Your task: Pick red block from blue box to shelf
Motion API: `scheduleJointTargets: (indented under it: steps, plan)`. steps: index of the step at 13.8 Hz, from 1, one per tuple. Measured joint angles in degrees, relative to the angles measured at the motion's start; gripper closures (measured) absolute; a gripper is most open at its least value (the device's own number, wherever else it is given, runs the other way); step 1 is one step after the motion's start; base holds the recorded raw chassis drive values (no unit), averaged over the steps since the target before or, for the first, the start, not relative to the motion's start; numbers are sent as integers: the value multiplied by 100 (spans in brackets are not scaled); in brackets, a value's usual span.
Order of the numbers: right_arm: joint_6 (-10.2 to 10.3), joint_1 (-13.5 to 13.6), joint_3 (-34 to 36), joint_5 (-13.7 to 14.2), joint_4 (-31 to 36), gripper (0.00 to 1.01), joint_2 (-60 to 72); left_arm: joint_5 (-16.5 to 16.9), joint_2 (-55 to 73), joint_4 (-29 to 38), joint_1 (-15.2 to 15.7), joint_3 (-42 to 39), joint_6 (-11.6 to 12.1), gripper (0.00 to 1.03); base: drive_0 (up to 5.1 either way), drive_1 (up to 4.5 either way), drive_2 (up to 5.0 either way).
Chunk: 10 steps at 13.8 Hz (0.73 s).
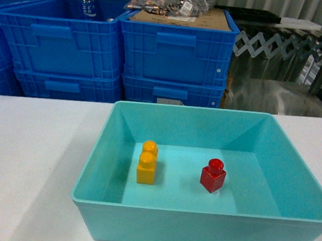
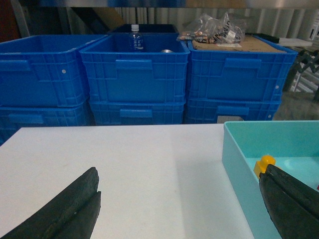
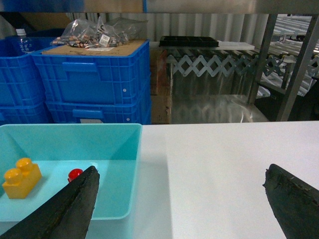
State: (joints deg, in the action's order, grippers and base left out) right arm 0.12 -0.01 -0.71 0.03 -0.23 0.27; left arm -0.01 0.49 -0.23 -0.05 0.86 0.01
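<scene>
The red block (image 1: 213,175) stands on the floor of the blue box (image 1: 97,154), right of centre; in the right wrist view only its stud (image 3: 75,174) peeks past a finger. My left gripper (image 2: 179,199) is open over the white table, left of the box wall (image 2: 237,169). My right gripper (image 3: 182,199) is open too, spanning the box's right rim (image 3: 135,169) and bare table. Neither gripper appears in the head view. Steel posts of the shelf (image 3: 299,64) rise at the far right.
A yellow-orange two-stud brick (image 1: 147,163) stands left of the red block in the box. Stacked dark blue crates (image 1: 174,54) line the far table edge, one holding a bottle (image 1: 87,4), one topped with cardboard and bags (image 1: 176,1). A folding lattice barrier (image 3: 219,64) stands behind.
</scene>
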Motion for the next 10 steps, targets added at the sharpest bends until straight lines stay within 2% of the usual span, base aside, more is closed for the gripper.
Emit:
scheduleJointTargets:
  steps: [10]
  plan:
    - [0,0,0,0,0,3,-2,0,0,0,0,0,2,5,0,0,0]
